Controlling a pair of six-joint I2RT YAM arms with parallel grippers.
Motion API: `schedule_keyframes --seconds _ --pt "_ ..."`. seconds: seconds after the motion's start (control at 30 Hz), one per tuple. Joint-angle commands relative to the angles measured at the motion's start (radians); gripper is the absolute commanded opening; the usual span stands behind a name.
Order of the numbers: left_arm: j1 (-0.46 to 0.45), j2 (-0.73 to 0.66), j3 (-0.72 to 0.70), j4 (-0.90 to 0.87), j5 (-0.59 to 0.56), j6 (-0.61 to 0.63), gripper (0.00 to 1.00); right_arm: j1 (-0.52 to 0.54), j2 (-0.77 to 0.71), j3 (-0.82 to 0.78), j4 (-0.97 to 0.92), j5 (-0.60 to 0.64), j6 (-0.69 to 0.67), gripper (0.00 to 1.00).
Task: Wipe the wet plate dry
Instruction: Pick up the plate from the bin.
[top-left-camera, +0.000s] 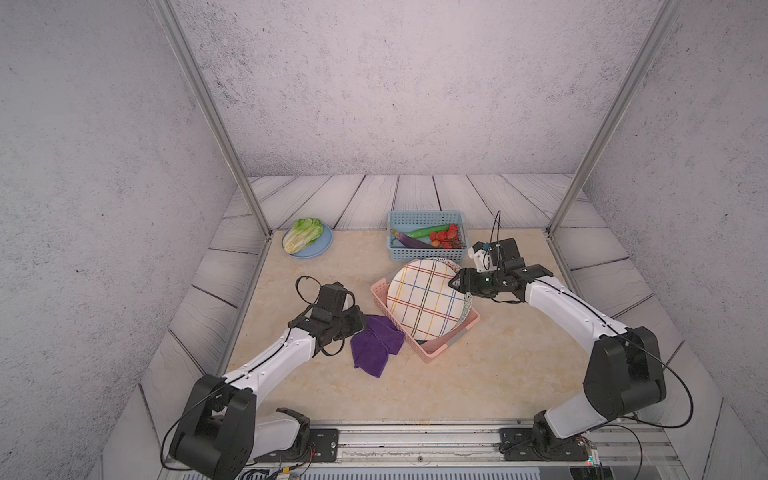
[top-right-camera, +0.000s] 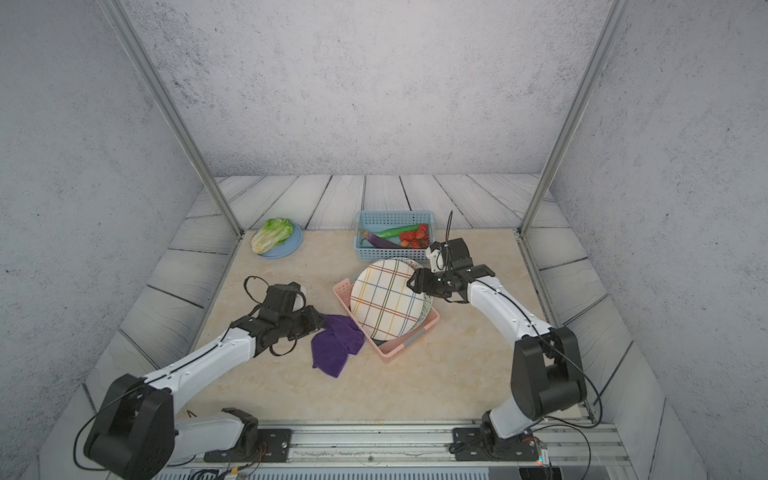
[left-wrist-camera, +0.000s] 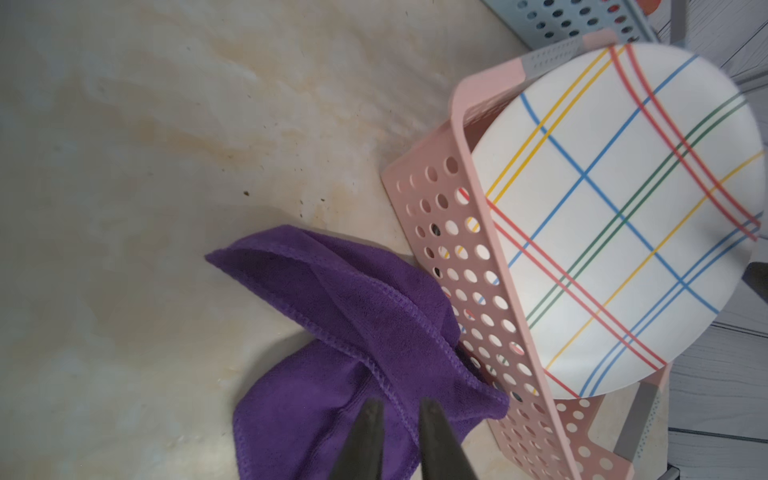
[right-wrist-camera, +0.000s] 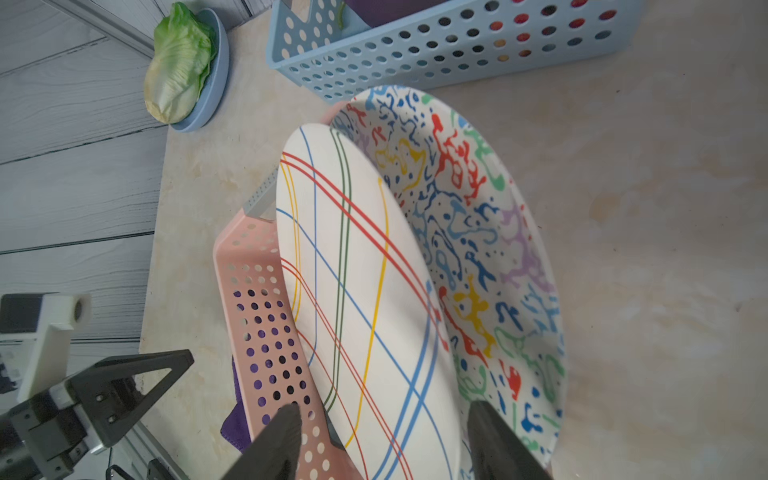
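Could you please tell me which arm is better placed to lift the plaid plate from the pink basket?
Right: the right pincer straddles the rim of the plaid plate, jaws open, while the left pincer hovers empty above the purple cloth.

Arms both extended: left gripper (left-wrist-camera: 399, 405) empty above purple cloth (left-wrist-camera: 332, 316); right gripper (right-wrist-camera: 384, 405) astride rim of plaid plate (right-wrist-camera: 353, 270), clamp unclear.

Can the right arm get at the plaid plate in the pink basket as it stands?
Probably yes. The right gripper sits at the rim of the plaid plate, open jaws either side; only the squiggle-patterned plate close behind crowds it.
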Motion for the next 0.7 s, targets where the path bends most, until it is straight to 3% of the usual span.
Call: schedule_keyframes --seconds 0.0,0.17,0.33,0.47,0.67 --pt "-0.034 0.052 0.048 0.052 0.027 0.013 0.21 0.009 0.046 0.028 -0.016 -0.064 -0.034 0.66" --pt "-0.07 0.198 0.1 0.124 0.06 0.005 0.2 0.015 0.086 0.038 -0.006 -0.187 -0.05 0.6" --pt "-0.099 0.294 0.149 0.182 0.07 0.002 0.19 0.021 0.017 -0.001 0.041 -0.254 -0.008 0.51" --pt "-0.121 0.305 0.157 0.208 0.052 -0.005 0.18 0.042 -0.047 -0.108 0.194 -0.256 0.083 0.5" --pt "-0.132 0.223 0.107 0.189 -0.042 -0.006 0.19 0.067 0.016 -0.153 0.3 -0.177 0.162 0.51"
